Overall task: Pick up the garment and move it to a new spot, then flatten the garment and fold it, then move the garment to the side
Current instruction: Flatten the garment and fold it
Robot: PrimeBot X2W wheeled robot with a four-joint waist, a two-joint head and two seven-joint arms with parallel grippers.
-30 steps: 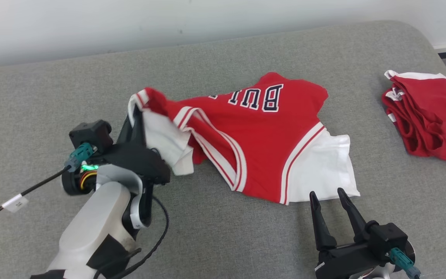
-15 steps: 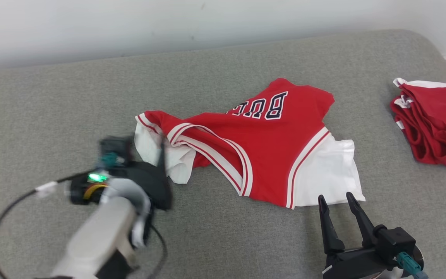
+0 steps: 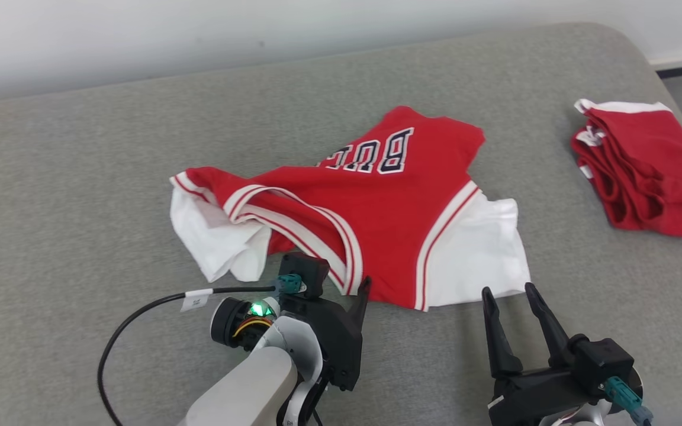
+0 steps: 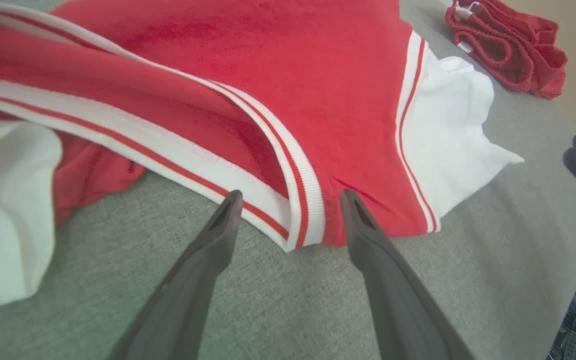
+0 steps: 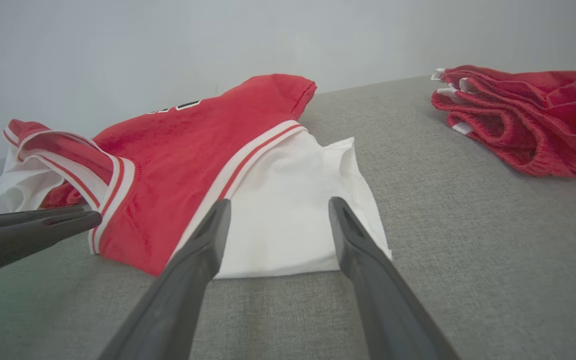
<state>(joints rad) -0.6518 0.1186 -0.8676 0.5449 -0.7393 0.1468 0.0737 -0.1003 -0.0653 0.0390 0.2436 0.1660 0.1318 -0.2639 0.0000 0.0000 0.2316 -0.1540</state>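
1. We see the red-and-white garment [image 3: 376, 225] lying rumpled at the centre of the frame on the grey bench [image 3: 80, 177]. Its lettering is toward the top, one white sleeve is bunched at centre left, and it is not yet flat.
2. The left gripper [image 4: 290, 194], at lower centre, has its fingers apart on either side of the striped trim's near corner and is clamped on nothing. We judge it is lined up to take that edge and draw it straight.
3. The right gripper [image 3: 508, 290], at lower right, is likewise spread and empty. It points at the white panel's near edge, just short of it, probably for a matching hold.
4. Whether the left fingertips touch cloth, we cannot tell from these angles.
5. A second red pile [image 3: 643, 171] sits at upper right, well apart, perhaps garments already set aside.
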